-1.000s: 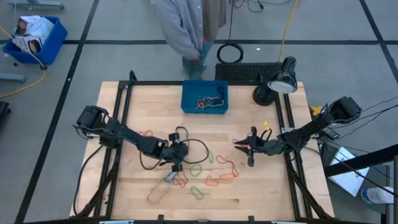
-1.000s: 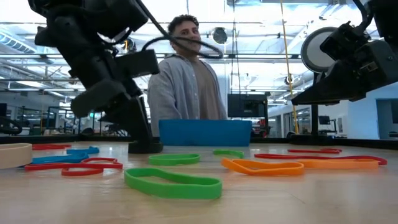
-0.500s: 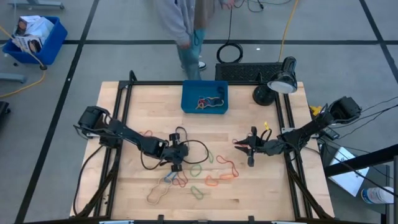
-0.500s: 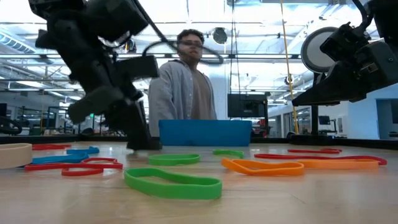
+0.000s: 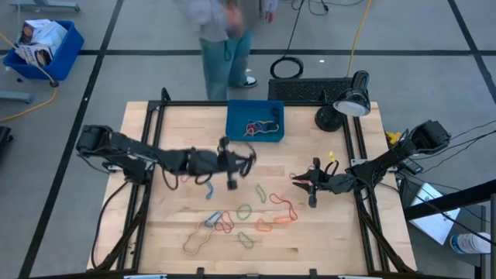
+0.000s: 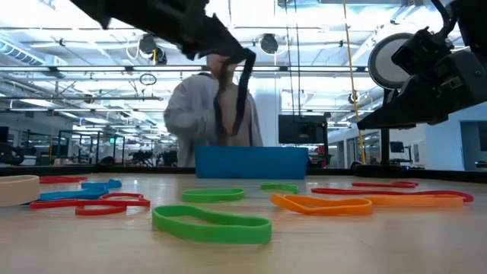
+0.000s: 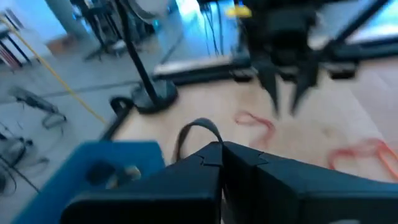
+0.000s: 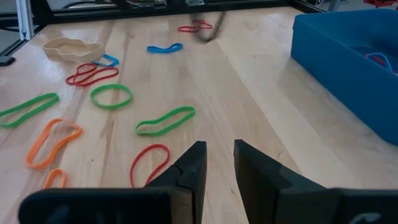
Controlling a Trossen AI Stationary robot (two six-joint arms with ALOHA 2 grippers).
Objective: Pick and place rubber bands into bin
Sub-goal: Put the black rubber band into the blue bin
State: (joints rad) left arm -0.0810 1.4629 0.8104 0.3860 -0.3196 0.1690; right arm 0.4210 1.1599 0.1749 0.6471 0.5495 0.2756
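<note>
My left gripper (image 5: 236, 164) is raised above the table's middle, near the small blue bin (image 5: 255, 122), and is shut on a black rubber band (image 5: 248, 155). The band hangs below the gripper in the low view (image 6: 232, 91). The bin stands at the far edge and holds several bands (image 5: 262, 125). Several red, orange, green, blue and tan bands (image 5: 246, 218) lie flat on the table. My right gripper (image 5: 312, 184) is open and empty, low over the table's right side beside a red band (image 5: 298, 180). My left gripper pinches the black rubber band between its two fingertips (image 7: 221, 155). A loop of the band (image 7: 198, 129) stands out past the fingertips in the wrist view. The band is lifted clear of the table and hangs slack (image 6: 242, 84).
A black desk lamp (image 5: 345, 105) stands at the far right corner. A person (image 5: 225, 39) moves just beyond the far edge, behind the bin. A larger blue bin (image 5: 43, 46) stands on the floor at far left. Bare wood lies between the loose bands and the bin.
My left gripper has risen from among the bands on the table and gone toward the far edge and the bin, shut on the black band, which is now lifted clear. The person behind the table has walked toward the left.
</note>
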